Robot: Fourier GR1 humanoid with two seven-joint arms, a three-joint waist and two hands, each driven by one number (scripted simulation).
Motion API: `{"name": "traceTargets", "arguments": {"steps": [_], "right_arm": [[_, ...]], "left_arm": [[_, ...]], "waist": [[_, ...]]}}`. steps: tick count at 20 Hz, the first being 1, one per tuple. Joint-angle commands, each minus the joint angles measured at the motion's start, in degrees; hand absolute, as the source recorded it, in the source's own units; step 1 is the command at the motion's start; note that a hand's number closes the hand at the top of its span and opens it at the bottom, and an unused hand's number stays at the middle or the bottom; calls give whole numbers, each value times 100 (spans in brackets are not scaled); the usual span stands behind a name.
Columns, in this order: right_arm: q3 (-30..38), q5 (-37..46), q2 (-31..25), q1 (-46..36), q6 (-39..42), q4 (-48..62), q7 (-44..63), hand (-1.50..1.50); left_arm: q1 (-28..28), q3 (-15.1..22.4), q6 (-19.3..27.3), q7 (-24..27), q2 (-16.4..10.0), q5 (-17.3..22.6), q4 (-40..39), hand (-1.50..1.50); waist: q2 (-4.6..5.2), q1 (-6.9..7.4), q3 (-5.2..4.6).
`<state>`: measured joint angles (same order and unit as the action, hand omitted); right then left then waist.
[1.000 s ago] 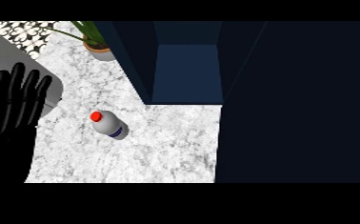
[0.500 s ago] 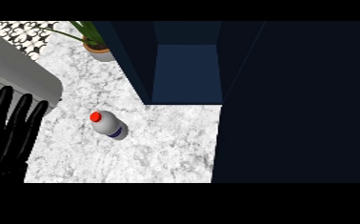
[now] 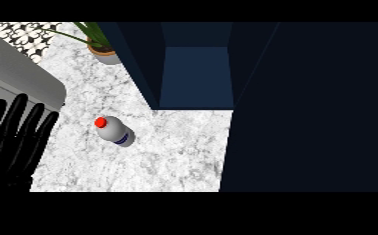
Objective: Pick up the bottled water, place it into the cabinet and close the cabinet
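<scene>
The bottled water [image 3: 116,132] has a pale grey body, a red cap and a dark blue band. The counter [image 3: 177,154] is marbled white and grey. The cabinet [image 3: 196,76] is deep navy. At the counter's far left corner, the plant [image 3: 90,30] has green leaves. The left hand [image 3: 21,139] is black.

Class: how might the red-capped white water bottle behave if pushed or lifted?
The red-capped white water bottle appears upright, taller than wide, so a high push would probably tip it. Its round body would then likely roll across the marble counter.
</scene>
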<state>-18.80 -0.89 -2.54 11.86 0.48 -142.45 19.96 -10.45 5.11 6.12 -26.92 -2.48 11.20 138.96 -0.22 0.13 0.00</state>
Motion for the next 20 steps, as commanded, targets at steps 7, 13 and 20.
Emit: {"name": "traceTargets", "arguments": {"steps": [7,13,20], "right_arm": [[-62,271,-103,-322,-407,-866,844,-150],[-521,585,-218,-314,-590,-1166,1181,-150],[-139,150,-551,-190,-533,-1289,1135,-150]], "left_arm": [[-96,677,506,-581,62,-717,1086,-150],[31,602,486,-273,116,-858,552,-150],[122,-28,123,150,-109,-466,88,-150]], "waist": [[-7,17,0],[-4,-40,-4],[8,-52,-5]]}}
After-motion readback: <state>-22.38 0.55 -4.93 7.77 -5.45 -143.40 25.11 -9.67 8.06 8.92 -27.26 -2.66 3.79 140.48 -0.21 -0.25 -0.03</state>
